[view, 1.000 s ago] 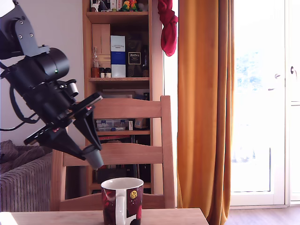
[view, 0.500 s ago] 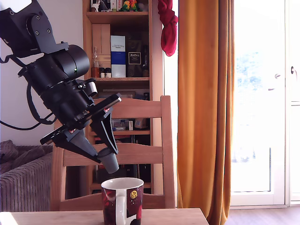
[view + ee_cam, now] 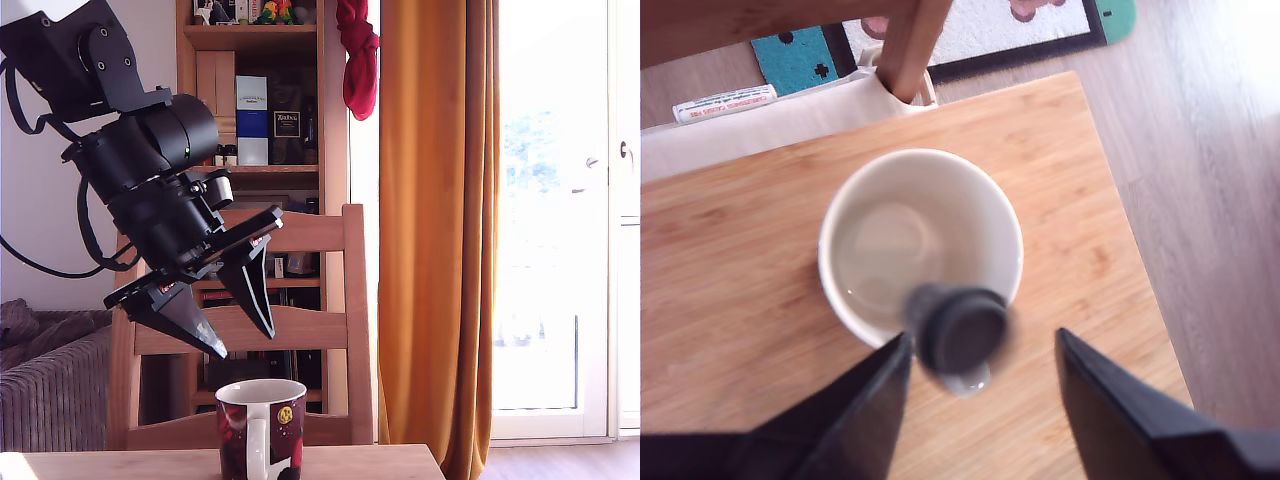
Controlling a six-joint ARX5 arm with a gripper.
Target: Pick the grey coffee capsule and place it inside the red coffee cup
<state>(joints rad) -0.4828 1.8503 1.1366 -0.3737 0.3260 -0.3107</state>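
The red coffee cup (image 3: 262, 432) stands on the wooden table (image 3: 100, 466), white handle toward the exterior camera. My gripper (image 3: 246, 344) hangs just above its rim, fingers spread open. In the wrist view the cup's white inside (image 3: 890, 250) looks empty. The grey coffee capsule (image 3: 960, 328) shows there as a blurred dark disc between the fingers (image 3: 855, 400), over the cup's rim on the handle side and held by neither finger. The exterior view does not show the capsule.
A wooden chair (image 3: 300, 230) stands right behind the table, its back close to the arm. The table's edge (image 3: 1120, 220) runs near the cup, with wood floor (image 3: 1210, 150) beyond. A shelf unit (image 3: 260, 100) and an orange curtain (image 3: 440, 200) are behind.
The arm moved toward the exterior view's right, over the cup. The gripper, shut on the capsule before, has opened and the capsule has left the fingers.
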